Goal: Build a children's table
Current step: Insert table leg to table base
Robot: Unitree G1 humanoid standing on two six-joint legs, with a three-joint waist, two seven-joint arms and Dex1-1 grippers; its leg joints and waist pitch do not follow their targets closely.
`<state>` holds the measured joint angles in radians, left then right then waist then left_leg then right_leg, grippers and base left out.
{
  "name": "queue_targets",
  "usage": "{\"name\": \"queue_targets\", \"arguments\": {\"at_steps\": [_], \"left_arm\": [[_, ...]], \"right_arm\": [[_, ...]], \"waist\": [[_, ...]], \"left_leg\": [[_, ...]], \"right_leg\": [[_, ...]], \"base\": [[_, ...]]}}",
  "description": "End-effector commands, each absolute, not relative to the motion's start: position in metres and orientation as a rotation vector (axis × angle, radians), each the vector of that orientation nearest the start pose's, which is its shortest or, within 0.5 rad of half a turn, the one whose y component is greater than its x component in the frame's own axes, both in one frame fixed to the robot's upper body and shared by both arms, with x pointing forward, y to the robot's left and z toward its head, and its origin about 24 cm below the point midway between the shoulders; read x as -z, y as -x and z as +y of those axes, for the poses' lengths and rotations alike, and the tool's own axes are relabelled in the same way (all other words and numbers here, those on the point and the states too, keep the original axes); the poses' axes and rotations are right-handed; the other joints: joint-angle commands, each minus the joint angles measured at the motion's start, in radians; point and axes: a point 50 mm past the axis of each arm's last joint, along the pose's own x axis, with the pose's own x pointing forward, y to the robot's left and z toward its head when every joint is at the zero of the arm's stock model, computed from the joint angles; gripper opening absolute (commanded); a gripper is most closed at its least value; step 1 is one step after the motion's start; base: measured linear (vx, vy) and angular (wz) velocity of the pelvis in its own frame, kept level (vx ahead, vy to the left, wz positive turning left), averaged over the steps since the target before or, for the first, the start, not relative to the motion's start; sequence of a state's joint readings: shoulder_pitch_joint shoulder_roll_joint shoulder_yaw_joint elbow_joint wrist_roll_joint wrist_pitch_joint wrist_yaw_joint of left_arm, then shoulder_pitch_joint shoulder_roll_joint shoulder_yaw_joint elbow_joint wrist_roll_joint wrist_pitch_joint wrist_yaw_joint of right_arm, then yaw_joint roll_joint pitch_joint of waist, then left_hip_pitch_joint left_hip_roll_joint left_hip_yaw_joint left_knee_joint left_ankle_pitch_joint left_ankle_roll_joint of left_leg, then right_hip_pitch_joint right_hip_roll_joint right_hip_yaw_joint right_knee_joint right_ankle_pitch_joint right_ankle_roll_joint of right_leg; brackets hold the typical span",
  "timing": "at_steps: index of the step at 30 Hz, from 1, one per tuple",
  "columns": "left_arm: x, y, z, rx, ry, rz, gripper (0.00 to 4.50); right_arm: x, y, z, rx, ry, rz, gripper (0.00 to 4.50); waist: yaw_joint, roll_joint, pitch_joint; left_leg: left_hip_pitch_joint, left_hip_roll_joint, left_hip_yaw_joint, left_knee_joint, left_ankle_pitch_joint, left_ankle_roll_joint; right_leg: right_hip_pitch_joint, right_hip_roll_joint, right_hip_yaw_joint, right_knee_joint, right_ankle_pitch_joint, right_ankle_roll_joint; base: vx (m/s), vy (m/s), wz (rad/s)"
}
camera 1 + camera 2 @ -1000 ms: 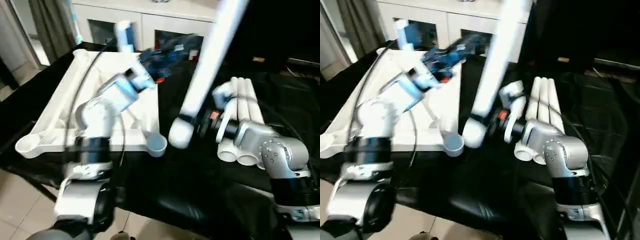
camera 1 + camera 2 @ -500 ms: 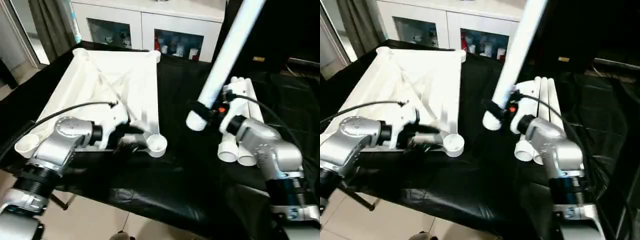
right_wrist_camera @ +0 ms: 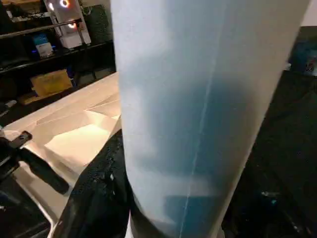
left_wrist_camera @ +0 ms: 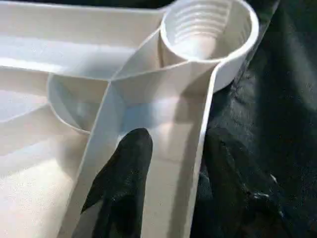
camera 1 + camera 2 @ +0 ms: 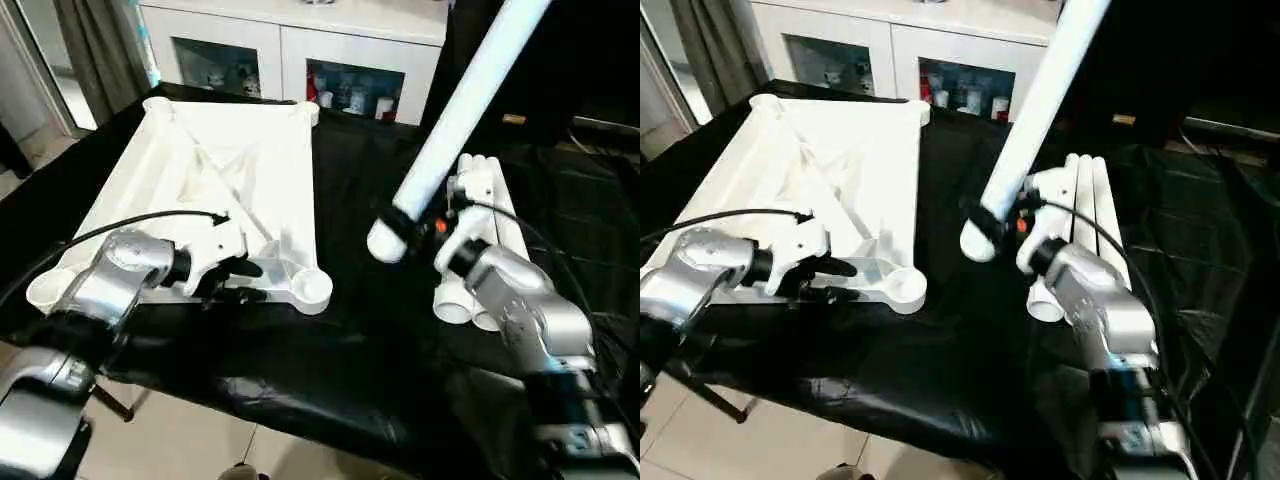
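Observation:
The white tabletop (image 5: 200,170) lies underside up on the left, ribs and round corner sockets showing. My left gripper (image 5: 235,280) is at its near edge beside the near right socket (image 4: 205,29). It is open, with one finger (image 4: 124,183) inside the rim, the other outside over the black cloth, and the rim wall between them. My right gripper (image 5: 425,218) is shut on a white leg (image 5: 460,120), which is held tilted, its top past the picture's upper edge and its lower end (image 5: 388,240) in the air above the cloth.
Three more white legs (image 5: 485,250) lie side by side on the black cloth (image 5: 350,370) under my right forearm. A white cabinet (image 5: 290,50) with glass doors stands behind the table. A black cable (image 5: 130,225) runs along my left arm.
My left arm has swung down from above the tabletop to its near edge, and its fingers now stand closer together. The held leg has shifted slightly right and up. The camera has barely moved.

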<state>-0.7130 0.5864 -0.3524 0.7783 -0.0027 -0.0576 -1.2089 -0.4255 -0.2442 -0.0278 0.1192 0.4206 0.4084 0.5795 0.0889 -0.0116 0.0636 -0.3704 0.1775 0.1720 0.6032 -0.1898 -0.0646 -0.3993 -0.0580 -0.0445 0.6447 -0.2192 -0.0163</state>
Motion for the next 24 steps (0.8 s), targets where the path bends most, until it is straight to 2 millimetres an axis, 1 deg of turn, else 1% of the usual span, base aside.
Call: {"name": "queue_targets", "arguments": {"at_steps": [1,2,3,4,6,7,8,9,11,13,15,16,17,19,20,22,24], "left_arm": [[-0.0758,-0.3363,0.2011,1.223,-0.628,0.520,1.65],[-0.0755,-0.3365,0.2013,1.224,-0.627,0.521,1.63],[-0.0750,-0.3375,0.2022,1.224,-0.626,0.527,1.45],[-0.0748,-0.3377,0.2026,1.229,-0.622,0.535,1.45],[-0.0746,-0.3379,0.2030,1.235,-0.624,0.543,1.22],[-0.0746,-0.3379,0.2030,1.235,-0.624,0.543,1.22],[-0.0746,-0.3384,0.2042,1.238,-0.641,0.557,1.19],[-0.0746,-0.3387,0.2050,1.240,-0.648,0.565,1.09],[-0.0757,-0.3397,0.2055,1.241,-0.650,0.567,0.82],[-0.0767,-0.3402,0.2058,1.243,-0.636,0.563,0.74],[-0.0768,-0.3400,0.2061,1.251,-0.621,0.560,0.49],[-0.0768,-0.3400,0.2060,1.255,-0.606,0.555,0.49],[-0.0769,-0.3398,0.2059,1.261,-0.592,0.550,0.39],[-0.0773,-0.3399,0.2055,1.264,-0.561,0.538,0.34],[-0.0775,-0.3398,0.2051,1.269,-0.553,0.535,0.23],[-0.0777,-0.3397,0.2045,1.275,-0.544,0.530,0.07],[-0.0780,-0.3398,0.2028,1.282,-0.527,0.523,0.02]], "right_arm": [[-0.1153,-0.3152,-0.1427,-0.727,-0.180,0.044,1.90],[-0.1152,-0.3148,-0.1428,-0.729,-0.181,0.045,1.90],[-0.1148,-0.3129,-0.1432,-0.738,-0.190,0.052,1.90],[-0.1147,-0.3123,-0.1435,-0.739,-0.190,0.053,1.90],[-0.1147,-0.3118,-0.1439,-0.738,-0.188,0.053,1.90],[-0.1147,-0.3118,-0.1439,-0.738,-0.188,0.053,1.90],[-0.1144,-0.3105,-0.1441,-0.741,-0.187,0.055,1.90],[-0.1143,-0.3100,-0.1441,-0.743,-0.186,0.056,1.90],[-0.1142,-0.3092,-0.1442,-0.747,-0.182,0.058,1.90],[-0.1139,-0.3085,-0.1436,-0.752,-0.182,0.059,1.90],[-0.1137,-0.3084,-0.1430,-0.757,-0.180,0.061,1.90],[-0.1137,-0.3083,-0.1428,-0.760,-0.181,0.063,1.90],[-0.1139,-0.3081,-0.1424,-0.764,-0.181,0.065,1.90],[-0.1142,-0.3078,-0.1419,-0.774,-0.183,0.069,1.90],[-0.1141,-0.3076,-0.1417,-0.779,-0.184,0.072,1.90],[-0.1140,-0.3074,-0.1415,-0.785,-0.185,0.076,1.90],[-0.1132,-0.3069,-0.1410,-0.801,-0.176,0.089,1.90]], "waist": [[0.000,0.002,-0.077],[-0.002,0.010,-0.077],[-0.002,0.007,-0.078],[-0.002,0.007,-0.077],[-0.001,0.008,-0.078],[0.000,0.008,-0.078],[0.000,0.021,-0.078],[-0.002,0.014,-0.078],[-0.001,0.014,-0.078],[-0.001,0.012,-0.078],[-0.001,0.013,-0.077],[-0.001,0.012,-0.077],[-0.001,0.013,-0.077],[-0.001,0.012,-0.078],[-0.002,0.009,-0.080],[-0.001,0.010,-0.080],[-0.002,0.009,-0.080]], "left_leg": [[0.011,0.042,-0.011,-0.064,-0.076,0.005],[0.012,0.043,-0.011,-0.065,-0.086,-0.001],[0.012,0.043,-0.012,-0.064,-0.090,-0.003],[0.011,0.042,-0.012,-0.064,-0.089,-0.001],[0.015,0.046,-0.012,-0.065,-0.090,-0.001],[0.014,0.045,-0.012,-0.064,-0.089,-0.001],[0.015,0.046,-0.013,-0.064,-0.090,-0.004],[0.015,0.046,-0.012,-0.065,-0.099,-0.006],[0.014,0.045,-0.013,-0.065,-0.102,-0.007],[0.014,0.045,-0.013,-0.065,-0.102,-0.008],[0.014,0.046,-0.013,-0.065,-0.108,-0.009],[0.015,0.047,-0.013,-0.066,-0.110,-0.009],[0.015,0.046,-0.013,-0.065,-0.109,-0.008],[0.013,0.046,-0.014,-0.065,-0.093,-0.005],[0.013,0.046,-0.014,-0.065,-0.082,-0.002],[0.012,0.045,-0.013,-0.062,-0.074,0.007],[0.011,0.045,-0.013,-0.062,-0.074,0.014]], "right_leg": [[0.064,-0.082,0.052,-0.067,0.034,-0.217],[0.063,-0.083,0.052,-0.069,0.027,-0.219],[0.065,-0.083,0.052,-0.068,0.029,-0.222],[0.065,-0.082,0.052,-0.068,0.030,-0.222],[0.062,-0.084,0.052,-0.067,0.031,-0.227],[0.062,-0.084,0.052,-0.067,0.035,-0.230],[0.060,-0.084,0.052,-0.066,0.039,-0.235],[0.061,-0.082,0.052,-0.067,0.044,-0.238],[0.064,-0.084,0.052,-0.067,0.044,-0.240],[0.065,-0.084,0.052,-0.067,0.044,-0.243],[0.064,-0.084,0.052,-0.067,0.038,-0.245],[0.064,-0.085,0.052,-0.067,0.032,-0.245],[0.063,-0.085,0.052,-0.068,0.031,-0.246],[0.066,-0.085,0.052,-0.065,0.055,-0.248],[0.067,-0.084,0.051,-0.062,0.078,-0.252],[0.067,-0.085,0.052,-0.061,0.104,-0.259],[0.069,-0.086,0.051,-0.062,0.100,-0.260]], "base": [[0.000,0.000,0.00],[0.000,0.000,0.00],[0.000,0.000,0.00],[0.000,0.000,0.00],[0.000,0.000,0.00],[0.000,0.000,0.00],[0.000,0.000,0.00],[0.000,0.000,0.00],[0.000,0.000,0.00],[0.000,0.000,0.00],[0.000,0.000,0.00],[0.000,0.000,0.00],[0.000,0.000,0.00],[0.000,0.000,0.00],[0.000,0.000,0.00],[0.000,0.000,0.00],[0.000,0.000,0.00]]}}
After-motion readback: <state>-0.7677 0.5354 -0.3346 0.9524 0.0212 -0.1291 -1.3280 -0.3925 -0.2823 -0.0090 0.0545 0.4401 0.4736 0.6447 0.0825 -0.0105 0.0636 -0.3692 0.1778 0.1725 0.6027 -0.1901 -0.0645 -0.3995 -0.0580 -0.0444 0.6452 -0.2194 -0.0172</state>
